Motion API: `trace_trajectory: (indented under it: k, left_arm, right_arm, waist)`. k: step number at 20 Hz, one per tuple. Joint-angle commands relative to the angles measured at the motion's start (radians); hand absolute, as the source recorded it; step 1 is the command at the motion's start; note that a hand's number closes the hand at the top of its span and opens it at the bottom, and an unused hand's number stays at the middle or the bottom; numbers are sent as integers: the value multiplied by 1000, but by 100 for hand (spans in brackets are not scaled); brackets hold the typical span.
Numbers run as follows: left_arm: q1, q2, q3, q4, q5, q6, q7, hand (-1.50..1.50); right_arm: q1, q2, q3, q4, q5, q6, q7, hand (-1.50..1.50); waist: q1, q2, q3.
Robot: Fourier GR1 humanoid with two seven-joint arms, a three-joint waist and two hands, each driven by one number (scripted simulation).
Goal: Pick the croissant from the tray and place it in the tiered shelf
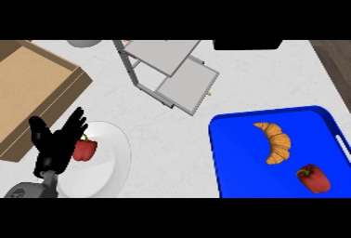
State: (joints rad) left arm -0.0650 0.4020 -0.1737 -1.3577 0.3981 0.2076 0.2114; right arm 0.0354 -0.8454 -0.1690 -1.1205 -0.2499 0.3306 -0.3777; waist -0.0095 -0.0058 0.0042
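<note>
A golden curved croissant (275, 142) lies in the middle of the blue tray (230, 158) at the right. The grey tiered shelf (168, 70) stands at the top centre, its flat shelves tilted toward the right. My left hand (56, 146) shows at the lower left with fingers straight and pointing up, over the edge of a white plate; it holds nothing. My right hand appears nowhere in the view.
A red bell pepper (313, 178) lies on the tray below the croissant. Another red pepper (86, 149) sits on the white plate (109, 174) beside my left hand. A cardboard box (31, 93) fills the left side. A dark object (247, 44) sits at the top.
</note>
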Motion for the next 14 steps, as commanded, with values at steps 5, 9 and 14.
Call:
trace_trajectory:
  k: [5, 9, 14]
  left_arm:
    - [-15, -20, 11, 38, -10, -12, 10, 0]
    - [0, -9, 25, 43, -19, -24, 17, 0]
    - [57, -35, 24, 53, -22, -68, -45, 0]
  right_arm:
    - [9, -77, 78, -358, 14, -9, 383, -150]
    - [54, -23, 105, -551, 50, -149, 605, -150]
    - [-52, 18, 180, -584, 164, -241, 821, -150]
  waist:
    - [-1, 3, -8]
    - [-4, 2, -7]
    - [14, 5, -6]
